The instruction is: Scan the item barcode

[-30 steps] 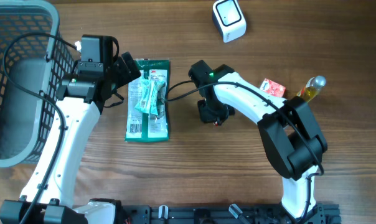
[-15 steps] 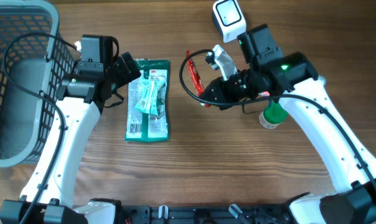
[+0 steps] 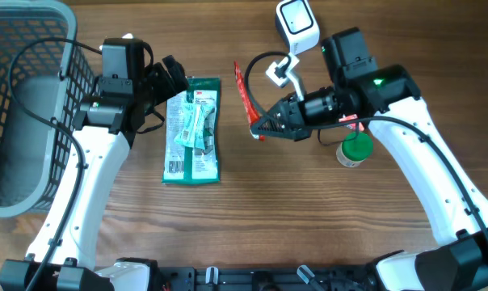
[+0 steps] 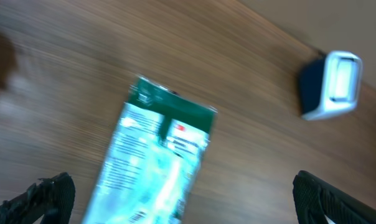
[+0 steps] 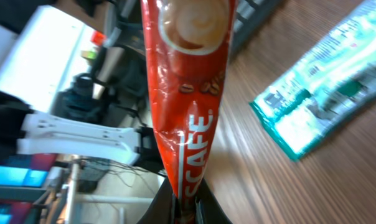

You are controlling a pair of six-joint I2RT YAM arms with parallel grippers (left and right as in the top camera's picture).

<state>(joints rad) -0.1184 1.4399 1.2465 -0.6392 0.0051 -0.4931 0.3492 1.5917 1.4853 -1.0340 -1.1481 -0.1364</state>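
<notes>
The wooden table (image 3: 228, 234) fills the view. A grey mesh basket (image 3: 2, 48) stands at its far left edge.

The left gripper (image 3: 170, 77) hangs over the far end of a green packet (image 3: 192, 129). Its jaws are spread wide apart with nothing between them. The packet lies flat, left of centre, with its length running near to far.

The right gripper (image 3: 260, 125) is at mid-table, pointing left. Its jaws are clamped together on one end of a red coffee sachet (image 3: 246, 95). The sachet is held up off the table and stretches from the jaws toward the far side. It sits between the packet and the scanner (image 3: 297, 24), which stands white at the far edge, right of the sachet's far tip.

A bottle (image 3: 355, 150) with a green cap stands on the right, just under the right arm.
</notes>
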